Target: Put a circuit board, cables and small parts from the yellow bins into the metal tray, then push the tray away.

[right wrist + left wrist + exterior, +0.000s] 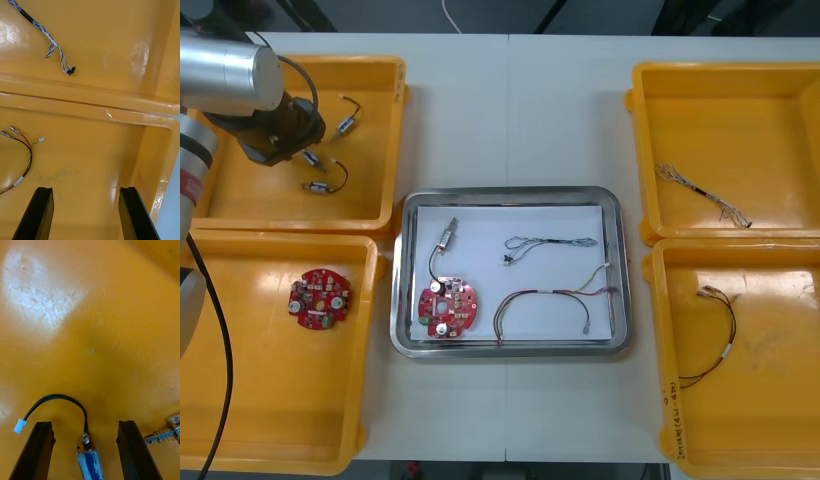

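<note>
My left gripper hangs low inside the far left yellow bin. It is open, and a small metal part with a black lead lies on the bin floor between its fingers. Two more small metal parts lie nearby in that bin. The metal tray at the table's middle holds a red circuit board, a small metal part, a blue and white cable and a red and yellow cable. My right gripper is open over the near right bin.
The near left bin holds another red circuit board. A blue and white cable lies in the far right bin, and a red and yellow cable in the near right bin. Bare table lies beyond the tray.
</note>
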`<action>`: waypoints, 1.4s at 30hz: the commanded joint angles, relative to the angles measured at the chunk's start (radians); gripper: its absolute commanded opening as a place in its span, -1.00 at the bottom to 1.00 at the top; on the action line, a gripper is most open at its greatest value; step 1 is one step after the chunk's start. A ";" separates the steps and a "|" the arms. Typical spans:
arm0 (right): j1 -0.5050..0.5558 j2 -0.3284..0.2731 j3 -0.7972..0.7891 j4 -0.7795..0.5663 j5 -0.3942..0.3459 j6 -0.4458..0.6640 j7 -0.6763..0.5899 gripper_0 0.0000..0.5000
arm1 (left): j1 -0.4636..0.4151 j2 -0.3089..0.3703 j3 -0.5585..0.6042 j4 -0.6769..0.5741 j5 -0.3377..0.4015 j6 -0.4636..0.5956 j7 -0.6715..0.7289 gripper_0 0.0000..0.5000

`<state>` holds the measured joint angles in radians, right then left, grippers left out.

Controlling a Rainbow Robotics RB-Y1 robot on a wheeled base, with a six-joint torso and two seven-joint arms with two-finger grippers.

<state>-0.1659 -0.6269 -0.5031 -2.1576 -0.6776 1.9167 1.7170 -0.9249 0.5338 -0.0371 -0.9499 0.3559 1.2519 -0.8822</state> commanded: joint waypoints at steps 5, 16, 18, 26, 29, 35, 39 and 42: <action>0.062 0.047 -0.063 -0.080 0.003 0.003 -0.074 1.00 | 0.005 0.041 0.082 -0.179 -0.041 0.190 0.008 1.00; 0.086 0.076 -0.038 -0.104 0.001 0.003 -0.177 1.00 | 0.005 0.041 0.144 -0.323 -0.071 0.405 0.032 1.00; 0.088 0.076 -0.025 -0.119 0.001 0.003 -0.203 1.00 | 0.005 0.041 0.146 -0.336 -0.069 0.439 0.043 1.00; 0.086 0.076 -0.005 -0.125 0.006 0.003 -0.227 1.00 | 0.024 0.038 0.164 -0.351 -0.028 0.492 0.072 1.00; 0.086 0.076 -0.005 -0.125 0.001 0.003 -0.226 1.00 | 0.047 0.038 0.169 -0.351 0.006 0.483 0.081 1.00; 0.088 0.076 -0.003 -0.125 0.012 0.003 -0.232 1.00 | 0.092 0.029 0.169 -0.351 0.040 0.437 0.095 1.00; 0.095 0.076 -0.002 -0.125 0.021 0.003 -0.240 1.00 | 0.116 0.015 0.169 -0.349 0.054 0.388 0.106 1.00; 0.098 0.078 0.005 -0.125 0.029 0.003 -0.249 1.00 | 0.132 0.005 0.167 -0.349 0.060 0.356 0.111 1.00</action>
<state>-0.0911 -0.5546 -0.5159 -2.2501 -0.6650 1.9167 1.5136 -0.8144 0.5333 0.1055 -1.2640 0.4037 1.6412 -0.8814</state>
